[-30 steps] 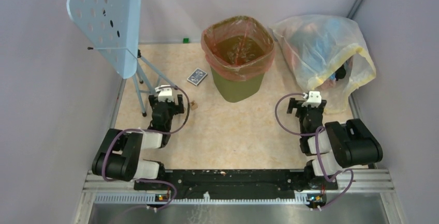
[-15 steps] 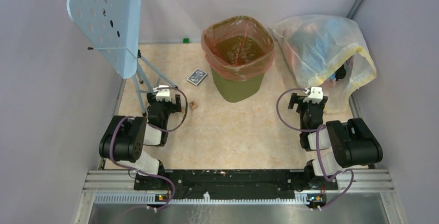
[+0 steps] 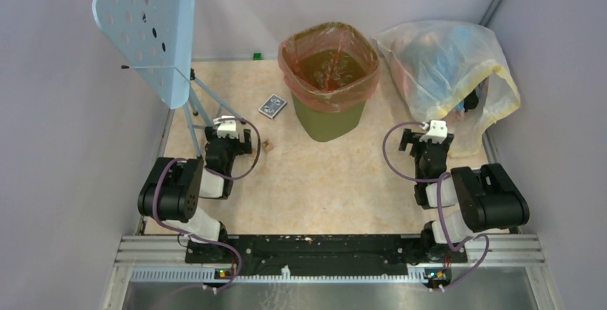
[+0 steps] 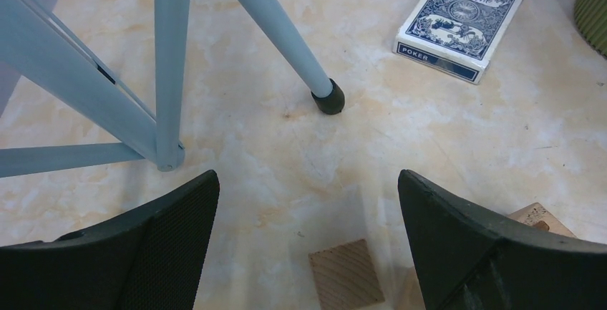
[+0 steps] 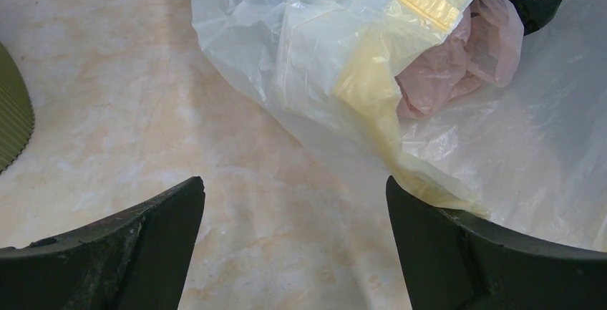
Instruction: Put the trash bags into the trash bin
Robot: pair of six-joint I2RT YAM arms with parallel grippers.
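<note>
table (image 3: 329, 181): beige marble-look top, fills the whole booth floor
walls (image 3: 57, 145): plain lavender on three sides, tight around the table
rail (image 3: 343, 275): silver, along the near edge, arm bases right by it
bin (image 3: 328, 122): upright at the back, middle-ish
bag (image 3: 308, 95): already in the bin as a liner, edge folded out over the rim
clear bag (image 3: 436, 59): slumped in the back right corner, just right of the bin
stand (image 3: 147, 27): back left, feet on the table
cards (image 4: 462, 20): flat between stand and bin
left claw (image 4: 308, 177): wide apart, empty, low over the table
blocks (image 4: 347, 274): two wood bits right under it
right claw (image 5: 293, 181): spread too, nothing in it, facing the clear bag
</note>
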